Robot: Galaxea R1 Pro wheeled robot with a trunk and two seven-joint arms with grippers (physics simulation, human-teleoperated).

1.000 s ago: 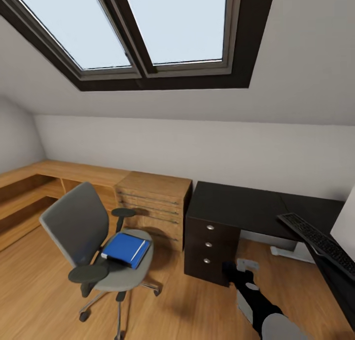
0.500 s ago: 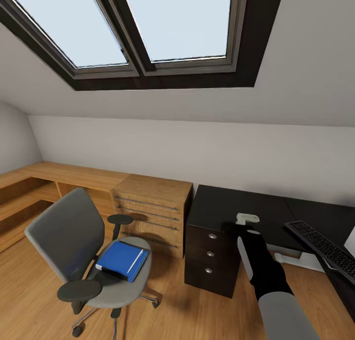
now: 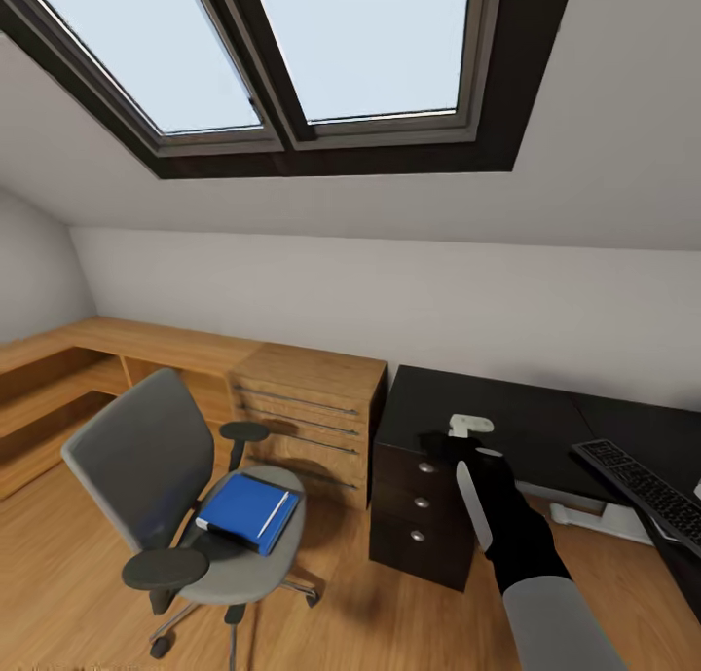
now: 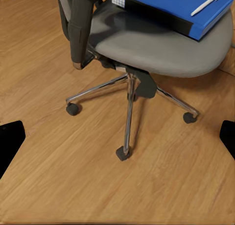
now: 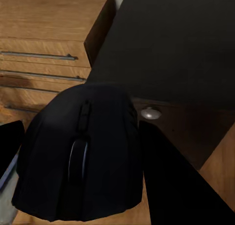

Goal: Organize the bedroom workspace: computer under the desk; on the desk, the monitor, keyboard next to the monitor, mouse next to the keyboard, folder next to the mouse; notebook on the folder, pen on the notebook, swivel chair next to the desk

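My right gripper (image 3: 458, 444) is up in front of me, hovering over the near left corner of the desk (image 3: 487, 413), above the drawer unit with its round silver knobs. It is clamped on the mouse (image 5: 81, 154): in the right wrist view the black shell sits between the fingers, wheel facing the camera, with the glossy black desk top and one knob behind it.

The keyboard (image 3: 638, 486) lies toward the right end of the desk, slanting along its near edge.

To the left, the swivel chair (image 3: 185, 486) stands on the wooden floor, well apart from the desk, in front of the light wooden chest of drawers (image 3: 307, 413). The blue folder (image 3: 248, 510) lies flat on the seat, its black spine toward me, and the pen (image 4: 207, 2) rests on top of it near one edge.

My left gripper (image 4: 117, 137) looks down at the chair's chrome base and casters; its dark fingertips (image 4: 11, 139) sit far apart at the sides of that view, holding nothing.
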